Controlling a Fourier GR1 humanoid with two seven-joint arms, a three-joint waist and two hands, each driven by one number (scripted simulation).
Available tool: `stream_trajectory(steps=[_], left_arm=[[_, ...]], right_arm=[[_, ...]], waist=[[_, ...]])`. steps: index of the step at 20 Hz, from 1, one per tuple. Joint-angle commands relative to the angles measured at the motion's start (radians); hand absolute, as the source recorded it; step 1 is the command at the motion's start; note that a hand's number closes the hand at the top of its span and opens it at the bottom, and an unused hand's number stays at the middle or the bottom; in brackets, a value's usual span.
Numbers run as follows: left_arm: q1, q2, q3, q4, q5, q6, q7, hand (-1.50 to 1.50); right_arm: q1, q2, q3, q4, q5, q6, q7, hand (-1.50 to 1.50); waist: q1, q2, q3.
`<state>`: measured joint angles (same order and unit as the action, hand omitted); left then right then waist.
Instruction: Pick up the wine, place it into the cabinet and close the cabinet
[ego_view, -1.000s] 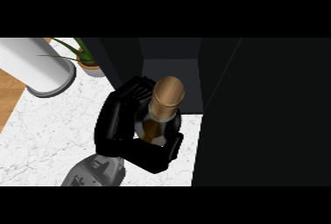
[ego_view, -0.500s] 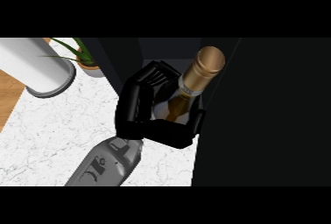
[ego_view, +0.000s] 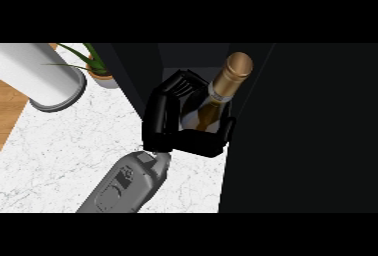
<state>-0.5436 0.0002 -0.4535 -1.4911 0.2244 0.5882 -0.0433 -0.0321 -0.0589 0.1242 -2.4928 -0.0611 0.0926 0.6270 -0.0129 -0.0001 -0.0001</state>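
While the hand (ego_view: 173, 117) stays curled round the wine (ego_view: 218, 97), ease it upright, seemingly into the dark cabinet (ego_view: 295, 125), before letting go.

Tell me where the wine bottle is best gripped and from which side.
Round its wide lower body, coming in from the left. The wine bottle tilts neck-up toward the cabinet, which blocks its right side; the neck is narrower. The hand is already curled round the body this way.

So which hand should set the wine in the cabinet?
Left. The left hand has its fingers curled round the wine bottle at the open cabinet; the right hand is not in view.
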Motion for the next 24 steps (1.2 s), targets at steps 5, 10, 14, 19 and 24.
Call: stream_trajectory(steps=[5,10,14,19,24], left_arm=[[-0.015,0.0,-0.033,0.094,0.132,0.055,-0.144,1.5],[-0.031,0.0,-0.003,0.254,0.146,-0.004,-0.228,1.5],[-0.062,0.0,-0.008,0.294,0.065,0.036,-0.234,1.5],[-0.019,0.0,-0.013,0.365,0.09,0.042,-0.344,1.5],[-0.052,0.0,0.069,0.452,0.119,-0.015,-0.414,1.5]], right_arm=[[0.03,0.013,0.031,-0.128,-0.01,-0.014,0.063,-1.5],[-0.051,-0.021,-0.074,-0.094,-0.094,-0.013,0.085,-1.5],[0.02,-0.01,-0.079,-0.038,-0.093,0.024,-0.025,-1.5],[-0.019,-0.014,-0.056,-0.084,-0.073,0.009,0.054,-1.5],[0.019,-0.01,-0.074,-0.116,-0.085,0.009,0.043,-1.5]], waist=[[-0.002,0.0,0.0],[-0.006,0.003,0.0],[-0.001,0.001,0.001],[0.002,0.0,0.0],[-0.001,0.001,0.0]])
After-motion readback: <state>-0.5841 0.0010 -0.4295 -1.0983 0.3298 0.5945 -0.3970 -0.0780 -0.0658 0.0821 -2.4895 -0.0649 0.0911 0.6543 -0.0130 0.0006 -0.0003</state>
